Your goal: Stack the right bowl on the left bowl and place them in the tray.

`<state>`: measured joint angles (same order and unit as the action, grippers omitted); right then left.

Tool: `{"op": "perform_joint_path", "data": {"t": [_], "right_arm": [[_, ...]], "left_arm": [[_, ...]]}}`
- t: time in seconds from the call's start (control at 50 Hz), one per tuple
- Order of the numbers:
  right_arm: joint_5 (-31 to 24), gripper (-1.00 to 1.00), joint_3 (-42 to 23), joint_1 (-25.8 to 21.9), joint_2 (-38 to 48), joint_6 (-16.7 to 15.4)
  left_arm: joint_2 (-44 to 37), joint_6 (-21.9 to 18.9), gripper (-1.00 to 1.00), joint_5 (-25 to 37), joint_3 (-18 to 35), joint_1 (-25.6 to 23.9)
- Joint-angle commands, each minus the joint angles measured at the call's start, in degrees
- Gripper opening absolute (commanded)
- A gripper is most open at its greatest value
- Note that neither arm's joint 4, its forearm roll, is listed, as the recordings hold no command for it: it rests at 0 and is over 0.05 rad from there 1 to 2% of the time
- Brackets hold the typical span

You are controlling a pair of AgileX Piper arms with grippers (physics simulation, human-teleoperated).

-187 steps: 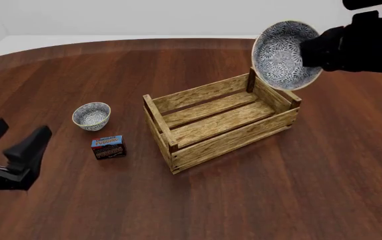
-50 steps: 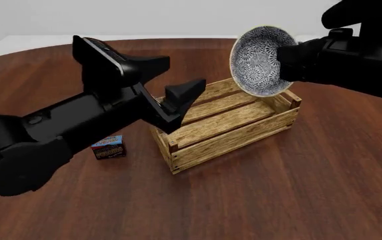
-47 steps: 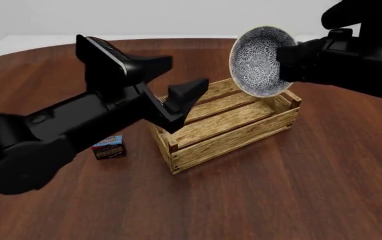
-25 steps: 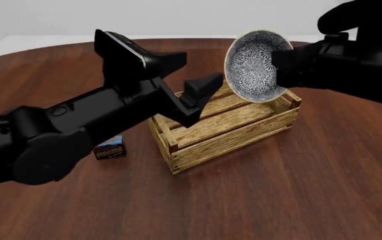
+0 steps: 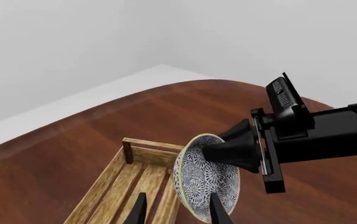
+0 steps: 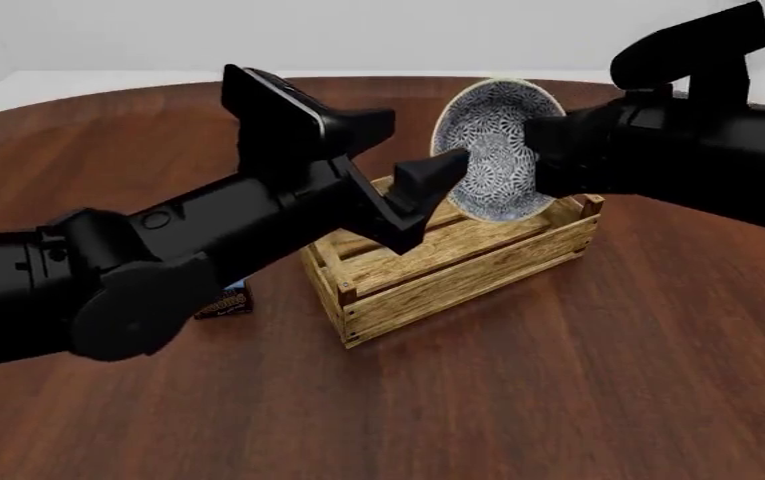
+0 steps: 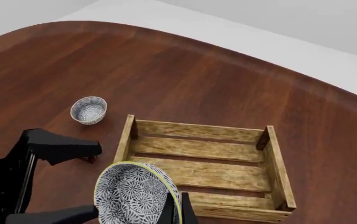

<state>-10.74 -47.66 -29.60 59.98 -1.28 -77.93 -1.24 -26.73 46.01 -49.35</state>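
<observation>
My right gripper (image 6: 532, 150) is shut on the rim of the right bowl (image 6: 486, 150), a white bowl with blue-grey pattern, held on edge above the tray (image 6: 462, 270), a light-wood slatted crate. My left gripper (image 6: 416, 148) is open, its fingertips close beside that bowl, one on each side in the left wrist view (image 5: 177, 212). The held bowl shows there (image 5: 206, 184) and in the right wrist view (image 7: 135, 196). The left bowl (image 7: 88, 109) stands upright on the table beside the crate's end (image 7: 128, 140); my left arm hides it in the front view.
A small blue-and-brown pudding box (image 6: 226, 302) lies on the table beside the crate, mostly hidden by my left arm. The left arm spans the table's left half up to the crate. The dark wooden table (image 6: 556, 400) is round-edged at the back.
My left arm has swung up from the lower left and reached across to the held bowl, gripper open. My right arm has carried the bowl leftward and slightly down over the crate.
</observation>
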Motion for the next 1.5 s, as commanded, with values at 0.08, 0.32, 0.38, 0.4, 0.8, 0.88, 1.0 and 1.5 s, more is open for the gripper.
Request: {"op": "perform_joint_path", "data": {"t": [0.08,0.32,0.38,0.4,0.8,0.88,1.0,1.5], "right_arm": [[-3.4,-1.0,-0.9,0.1,-1.3,-1.1],[-3.8,-1.0,-0.7,-0.7,-2.2,-1.2],[-3.9,-1.0,-0.6,-0.9,-2.3,-1.2],[-3.9,-1.0,-0.6,-1.0,-2.4,-1.2],[-4.1,-1.0,-0.5,-1.3,-2.7,-1.3],[-3.9,-1.0,-0.5,-1.2,-2.6,-1.3],[-3.7,-1.0,-0.5,-0.9,-2.2,-1.3],[-3.4,1.0,-0.5,-0.3,-1.9,-1.6]], "left_arm": [[2.2,1.2,1.0,-0.4,-1.0,0.2],[-1.6,2.6,1.0,-1.2,0.6,0.6],[-2.4,2.8,1.0,-1.3,1.0,0.8],[-2.6,2.9,1.0,-1.3,1.1,0.8],[-5.2,4.9,-1.0,-1.1,3.0,1.2],[-5.1,4.9,-1.0,-1.2,2.9,1.0],[-4.9,5.2,-1.0,-1.4,2.7,0.8],[-4.9,5.4,-1.0,-1.7,2.5,0.4]]}}
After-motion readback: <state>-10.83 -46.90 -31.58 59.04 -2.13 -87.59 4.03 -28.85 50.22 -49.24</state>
